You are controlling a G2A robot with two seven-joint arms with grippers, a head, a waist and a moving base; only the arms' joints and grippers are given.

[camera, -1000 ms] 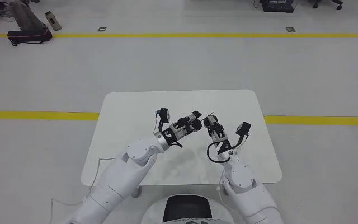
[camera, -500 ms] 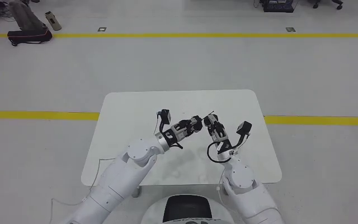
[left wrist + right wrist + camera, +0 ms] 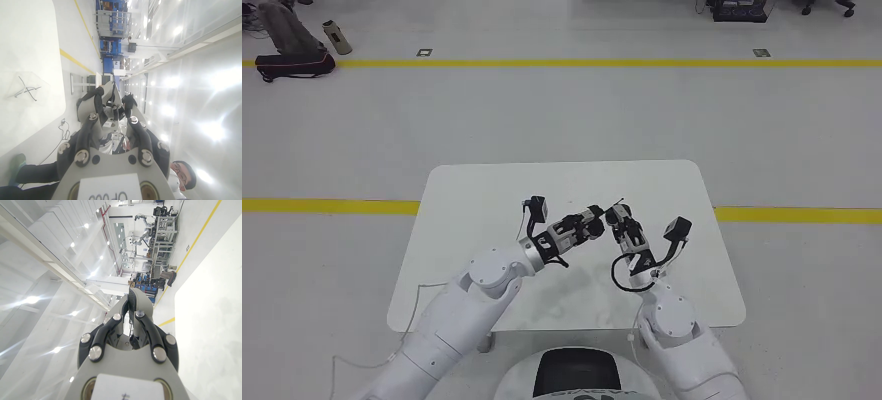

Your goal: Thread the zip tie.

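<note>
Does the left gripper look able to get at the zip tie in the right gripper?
Probably yes: the left gripper is open and close to the right gripper, the zip tie sticks out of its shut tips, and nothing lies between them.

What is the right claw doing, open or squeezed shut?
Shut. The right gripper has its fingers pressed together, pinching the thin zip tie that sticks out at the tip.
</note>
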